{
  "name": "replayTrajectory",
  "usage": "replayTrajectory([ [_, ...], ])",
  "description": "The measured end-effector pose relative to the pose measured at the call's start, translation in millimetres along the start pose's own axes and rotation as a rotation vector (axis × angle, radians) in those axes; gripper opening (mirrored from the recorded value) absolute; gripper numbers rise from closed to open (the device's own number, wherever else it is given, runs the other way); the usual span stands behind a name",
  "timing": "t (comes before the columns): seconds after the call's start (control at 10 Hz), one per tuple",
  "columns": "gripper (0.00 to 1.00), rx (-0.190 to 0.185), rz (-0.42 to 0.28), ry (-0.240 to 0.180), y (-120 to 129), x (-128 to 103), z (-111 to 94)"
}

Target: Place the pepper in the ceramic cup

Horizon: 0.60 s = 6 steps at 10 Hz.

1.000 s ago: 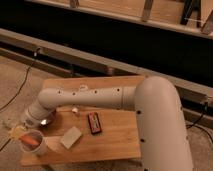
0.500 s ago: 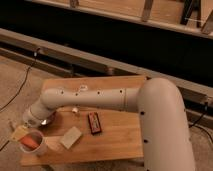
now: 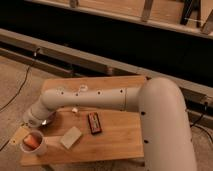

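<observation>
White plastic dominates the view: the robot's arm sweeps from its thick shoulder at the right across the wooden table and bends down at the table's left end, so that its wrist hangs over the front-left corner where the work is. The reach looks chosen to bring the tool end in to the cup at a slant rather than from straight above.

The gripper sits at that low left end, just behind and above the ceramic cup; whether it is spread or pressed together I cannot tell. A dark round bowl is mostly hidden behind the wrist.

The cup stands upright near the table's front-left edge, and the pepper shows as an orange-red patch inside its mouth, so in my judgement the placing is done or all but done, and what remains is for the arm to lift clear without tipping the cup.

Near the table's middle a pale beige block lies flat, just right of the cup, and a black-and-red bar lies beside it further right, both apart from the task's things and out of the arm's way.
</observation>
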Motion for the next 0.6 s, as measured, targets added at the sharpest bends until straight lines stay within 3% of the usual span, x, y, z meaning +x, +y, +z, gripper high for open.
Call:
replayTrajectory([
  [0.2, 0.80, 0.074, 0.086, -0.004, -19, -2, -4],
  [0.5, 0.80, 0.248, 0.233, -0.058, -63, -8, -26],
  [0.6, 0.80, 0.282, 0.259, -0.071, -70, -7, -33],
])
